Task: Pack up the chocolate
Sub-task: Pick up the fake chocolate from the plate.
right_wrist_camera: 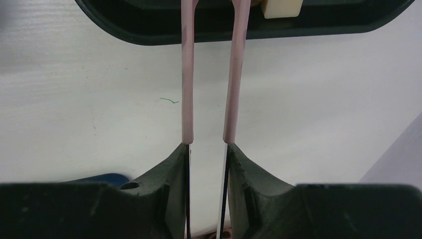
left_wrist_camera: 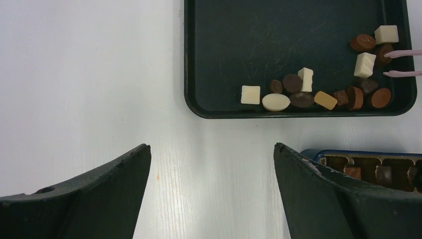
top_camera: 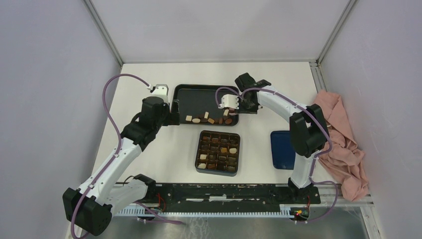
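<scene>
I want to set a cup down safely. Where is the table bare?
Bare: table between box and blue lid; left of the box, beside the left arm; far half of the tray. Crowded: its near edge, with chocolate and tweezers held by the right pincer.

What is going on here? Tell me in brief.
The right gripper holds pink tweezers, their tips spread among the loose chocolate along the near edge of the black tray; I can see no piece gripped. The left gripper hangs open and empty over the table beside the tray. The compartment box, nearer the arms, is partly filled.
</scene>
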`<state>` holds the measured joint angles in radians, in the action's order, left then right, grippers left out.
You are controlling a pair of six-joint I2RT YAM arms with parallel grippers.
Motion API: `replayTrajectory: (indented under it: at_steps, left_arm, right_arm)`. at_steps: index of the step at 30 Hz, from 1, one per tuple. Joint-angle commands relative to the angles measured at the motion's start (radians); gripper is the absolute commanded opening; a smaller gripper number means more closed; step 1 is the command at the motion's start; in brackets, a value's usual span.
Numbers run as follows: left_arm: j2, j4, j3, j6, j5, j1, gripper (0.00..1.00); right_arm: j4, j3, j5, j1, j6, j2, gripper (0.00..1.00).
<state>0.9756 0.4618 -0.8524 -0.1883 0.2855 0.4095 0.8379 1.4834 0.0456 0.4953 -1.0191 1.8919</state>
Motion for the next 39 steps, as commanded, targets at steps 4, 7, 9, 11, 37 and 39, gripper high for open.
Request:
replayTrajectory:
  at_steps: [4, 7, 9, 11, 37, 39]
  left_arm:
    - [0.000, -0.030, -0.007, 0.048, -0.009, -0.008, 0.97]
    - [-0.001, -0.030, -0.007, 0.048, -0.011, -0.008, 0.98]
    - [-0.002, -0.029, -0.007, 0.048, -0.012, -0.009, 0.97]
    - [-0.003, -0.029, -0.007, 0.048, -0.012, -0.008, 0.97]
    - [-0.018, -0.029, -0.005, 0.048, -0.019, -0.010, 0.97]
    - [-0.018, -0.029, -0.005, 0.049, -0.019, -0.011, 0.98]
  right_arm:
    - [0.007, 0.055, 0.004, 0.003, -0.002, 0.033, 0.36]
    - [0.012, 0.068, 0.004, 0.006, -0.001, 0.045, 0.36]
    - [0.012, 0.077, 0.005, 0.008, 0.001, 0.052, 0.36]
    - [0.017, 0.092, 0.006, 0.012, 0.001, 0.063, 0.36]
    - [0.025, 0.109, 0.108, 0.022, 0.013, 0.050, 0.41]
    - [0.019, 0.112, 0.123, 0.021, 0.014, 0.056, 0.41]
